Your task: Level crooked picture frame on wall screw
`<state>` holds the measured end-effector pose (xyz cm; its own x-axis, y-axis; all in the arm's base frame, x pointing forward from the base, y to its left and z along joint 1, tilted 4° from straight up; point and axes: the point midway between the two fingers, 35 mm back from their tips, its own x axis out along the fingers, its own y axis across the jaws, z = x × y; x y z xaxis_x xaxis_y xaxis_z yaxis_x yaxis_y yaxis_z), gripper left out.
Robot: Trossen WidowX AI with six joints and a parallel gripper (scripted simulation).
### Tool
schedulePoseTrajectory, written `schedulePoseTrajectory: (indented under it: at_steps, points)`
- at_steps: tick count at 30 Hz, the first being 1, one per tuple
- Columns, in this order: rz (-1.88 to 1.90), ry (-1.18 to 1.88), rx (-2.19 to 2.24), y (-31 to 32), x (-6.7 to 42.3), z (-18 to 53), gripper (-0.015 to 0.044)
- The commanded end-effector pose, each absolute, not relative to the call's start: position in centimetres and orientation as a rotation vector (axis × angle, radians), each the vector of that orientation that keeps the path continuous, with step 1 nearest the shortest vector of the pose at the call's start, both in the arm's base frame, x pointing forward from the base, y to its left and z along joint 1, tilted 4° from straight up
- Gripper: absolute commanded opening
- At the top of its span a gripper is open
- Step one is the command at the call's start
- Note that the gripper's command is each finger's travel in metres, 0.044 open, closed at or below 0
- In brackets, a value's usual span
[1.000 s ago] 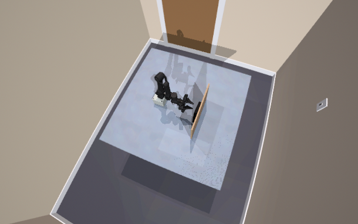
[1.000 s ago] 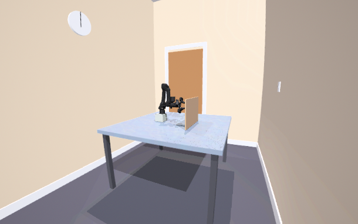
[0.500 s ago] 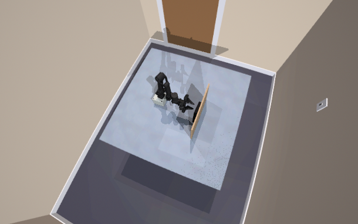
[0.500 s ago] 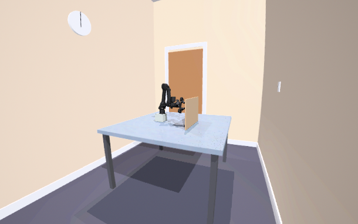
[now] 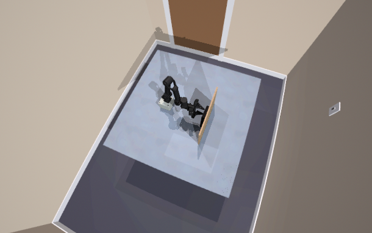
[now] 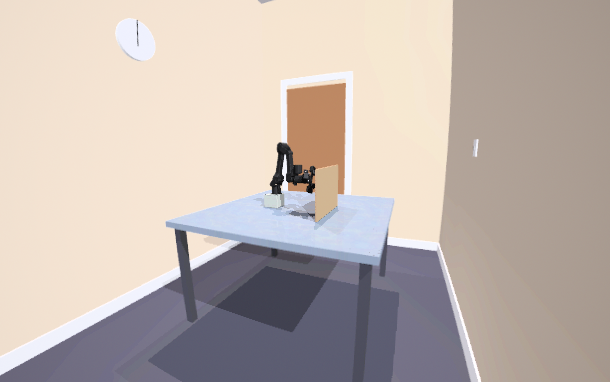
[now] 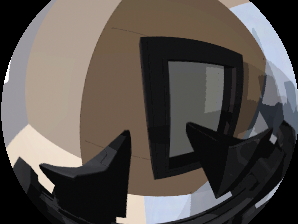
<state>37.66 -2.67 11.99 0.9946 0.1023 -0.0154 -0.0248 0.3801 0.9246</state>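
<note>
The picture frame (image 7: pixel 154 96) (image 5: pixel 203 118) has a black border around a grey pane. It hangs on the face of an upright tan wall panel (image 5: pixel 210 107) (image 6: pixel 326 192) that stands on the table (image 5: pixel 137 128) (image 6: pixel 240 225). In the wrist view the frame looks tilted and fills the middle. My gripper (image 7: pixel 158 131) (image 5: pixel 201 110) (image 6: pixel 311 182) is open, close in front of the frame's lower part. One finger sits left of the frame's left bar, and the other overlaps its lower right corner. I see nothing between the fingers. The screw and strip are hidden.
The arm's white base (image 5: pixel 165 104) (image 6: pixel 273 200) stands on the table behind the gripper. A brown door (image 5: pixel 198 21) (image 6: pixel 316 135) is in the far wall, a round clock (image 6: pixel 135 39) is high on the left wall, and a switch plate (image 5: pixel 334 108) is on the right wall.
</note>
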Motion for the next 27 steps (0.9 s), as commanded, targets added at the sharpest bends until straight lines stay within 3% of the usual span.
schedulePoseTrajectory:
  at_steps: [1, 27]
  points:
    - [0.078, 0.074, 1.182, -2.59, 38.33, 11.92, 0.026]
    - [0.078, 0.074, 1.182, -2.53, 38.72, 11.91, 0.026]
